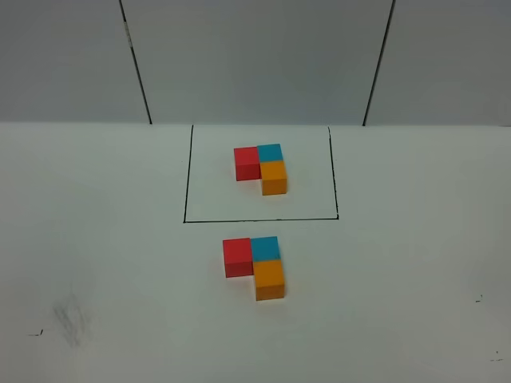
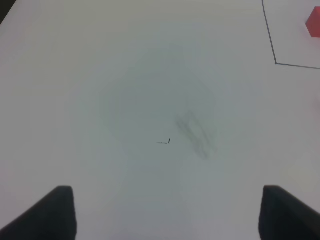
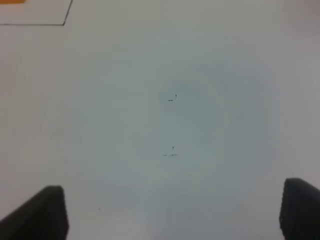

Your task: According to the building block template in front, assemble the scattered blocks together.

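The blocks, red (image 1: 238,257), blue (image 1: 266,248) and orange (image 1: 270,279), are sitting pressed together in an L on the white worktop (image 1: 96,239), just in front of the black outline (image 1: 259,219). Red and blue are touching side by side; orange is touching blue's near face. Inside the outline the template (image 1: 261,168) is showing the same L, well apart from the blocks. No writing or label is showing on any cube. A grey smudge (image 1: 70,319) is lying far to the left of the blocks, with small pen marks (image 1: 479,299) to the right. The left tool (image 2: 167,212) is hanging over the bare worktop with jaws wide apart, holding nothing; the right tool (image 3: 172,212) likewise is standing apart and empty.
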